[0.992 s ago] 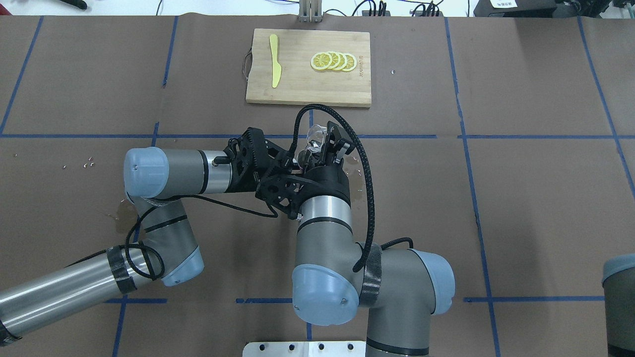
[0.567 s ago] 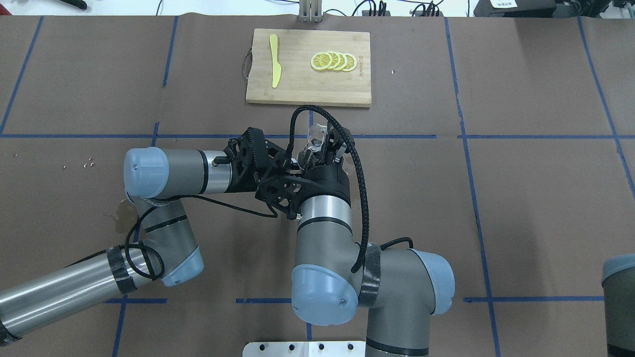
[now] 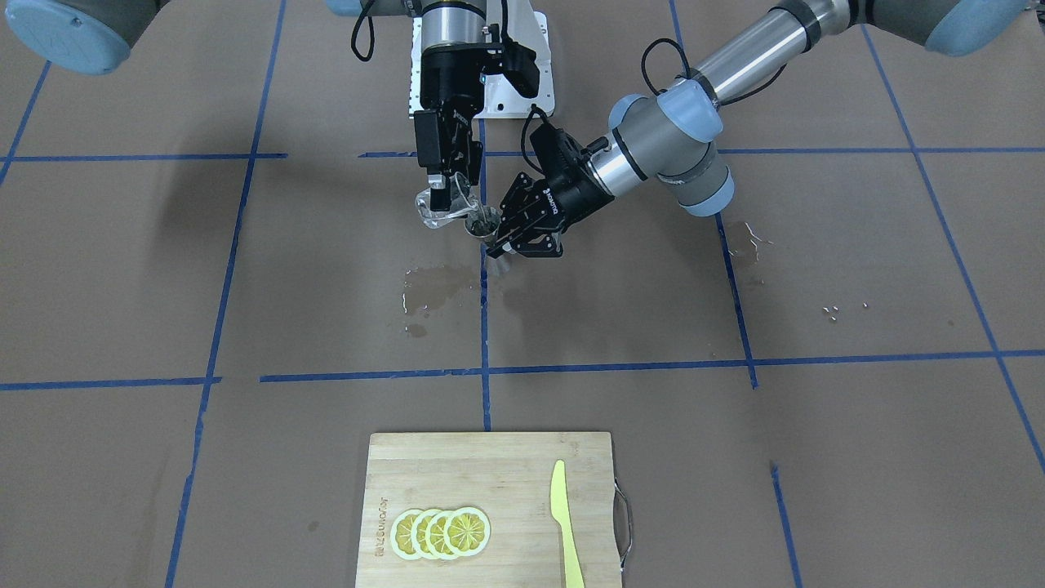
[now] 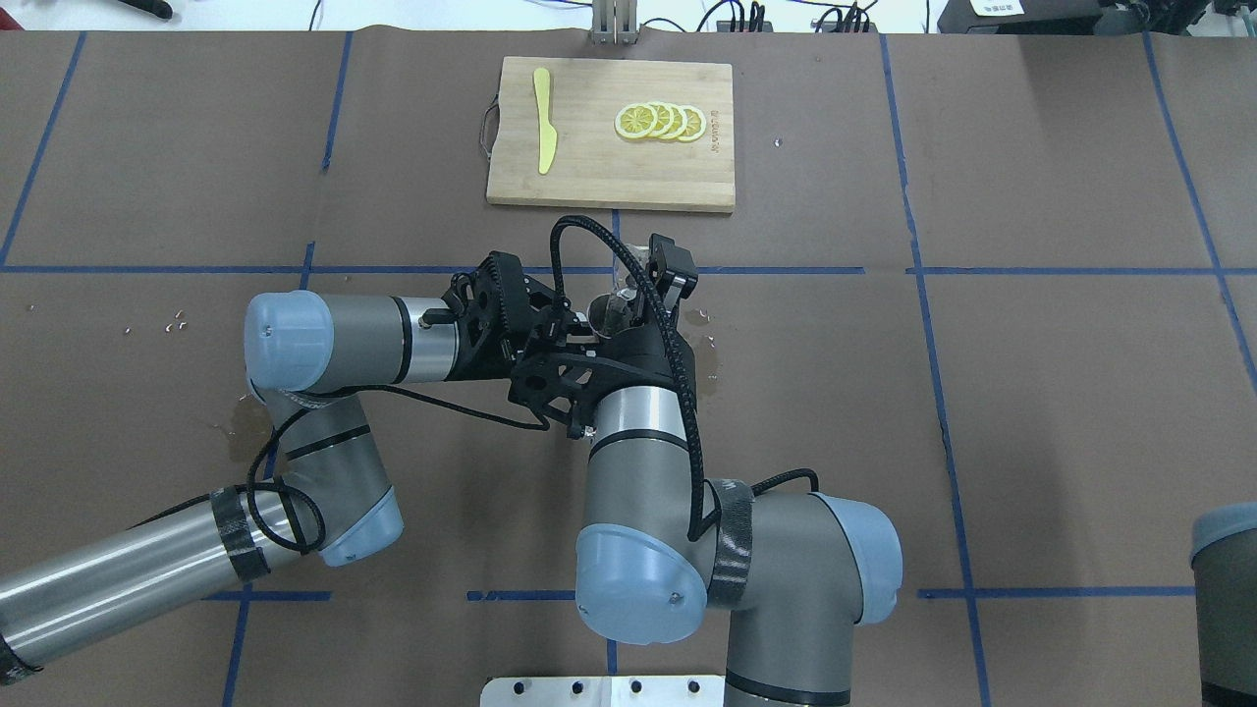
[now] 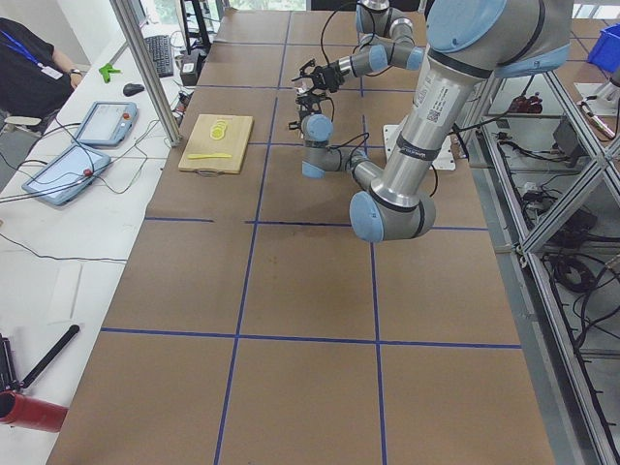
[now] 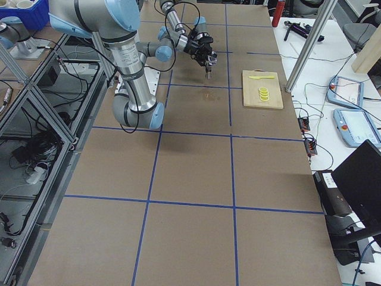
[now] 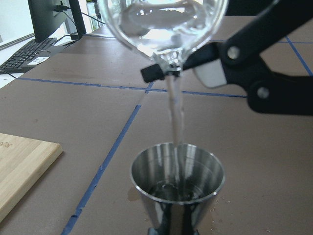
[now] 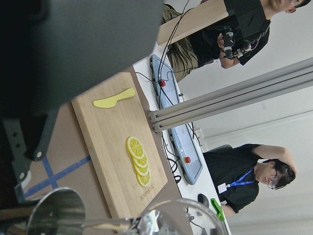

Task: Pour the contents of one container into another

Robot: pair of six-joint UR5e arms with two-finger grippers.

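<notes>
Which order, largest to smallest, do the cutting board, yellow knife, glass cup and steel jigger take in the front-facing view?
1. cutting board
2. yellow knife
3. glass cup and steel jigger: both small and much alike, so unranked.

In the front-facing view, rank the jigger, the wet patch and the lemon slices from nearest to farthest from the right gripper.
1. The jigger, right beside the right gripper, under its tilted cup.
2. The wet patch, on the paper nearer the camera.
3. The lemon slices, far off on the board at the bottom edge.
</notes>
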